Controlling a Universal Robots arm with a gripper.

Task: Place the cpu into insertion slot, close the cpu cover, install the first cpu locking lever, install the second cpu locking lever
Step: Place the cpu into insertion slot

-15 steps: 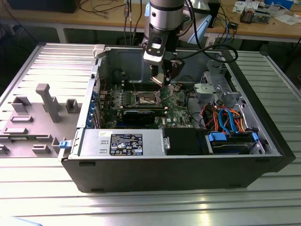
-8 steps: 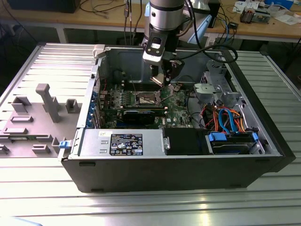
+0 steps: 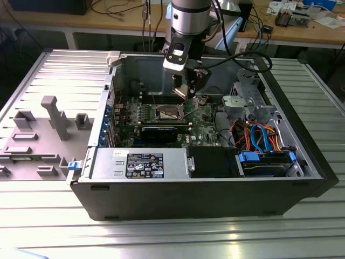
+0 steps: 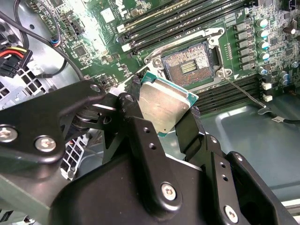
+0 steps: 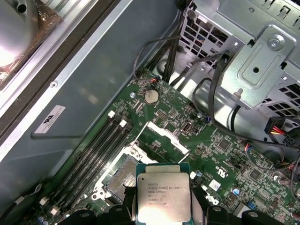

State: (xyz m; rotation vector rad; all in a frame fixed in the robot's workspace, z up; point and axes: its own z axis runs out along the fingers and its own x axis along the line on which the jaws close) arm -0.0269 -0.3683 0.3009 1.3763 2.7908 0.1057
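Note:
My gripper (image 4: 164, 101) is shut on the cpu (image 4: 165, 107), a flat silver-topped chip pinched by its edges between two black fingers (image 4: 136, 101). In the first wrist view the cpu (image 5: 164, 197) hangs just above and beside the insertion slot (image 5: 121, 172). The insertion slot (image 4: 190, 65) lies open, its dark contact field bare inside a metal rim. The cpu cover (image 5: 165, 137) is swung open beside the slot. A thin wire locking lever (image 4: 243, 89) sticks out from the socket, released. In the exterior view the gripper (image 3: 186, 93) hovers above the slot (image 3: 168, 113) inside the case.
Long black memory slots (image 4: 187, 18) flank the socket. A grey drive cage (image 3: 248, 102) with cables (image 3: 259, 135) stands to the exterior view's right. The black graphics card (image 3: 159, 132) and the power supply (image 3: 140, 162) lie nearer the front. A grey fixture (image 3: 54, 116) sits outside the case.

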